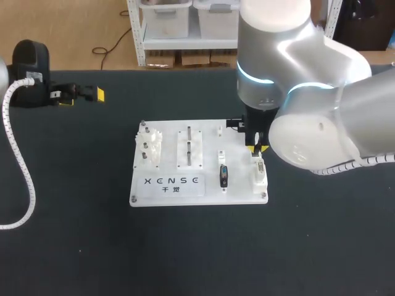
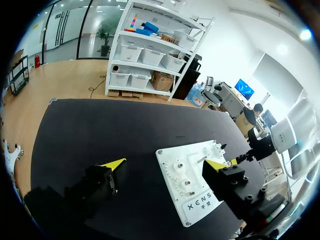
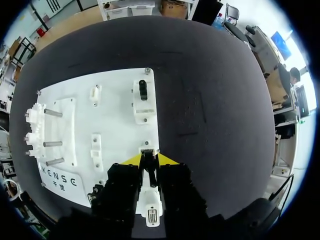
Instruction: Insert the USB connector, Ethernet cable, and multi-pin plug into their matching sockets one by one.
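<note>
From my console, the right gripper (image 3: 150, 159) hangs low over the white board (image 1: 241, 182), at the edge farthest from my left arm. Its jaws stand close together with only a narrow dark slot between them. A black connector (image 3: 150, 202) lies lengthwise in that slot, back toward the wrist — whether it is clamped or merely seen through the gap, I cannot tell.

Just ahead of the jaws sits a small white socket (image 3: 146, 146). Well ahead, along the same board edge, a black connector (image 3: 143, 89) stands in a white holder. Off to one side of the jaws (across most of the board) are the white gears (image 3: 34, 125) on their pegs. The head view shows another black plug (image 1: 223, 176) in its own holder, beside the right gripper.

The left gripper (image 2: 165, 164) hovers over the black table (image 1: 74, 234) — jaws wide apart and empty, well away from the board, which lies to their right.
</note>
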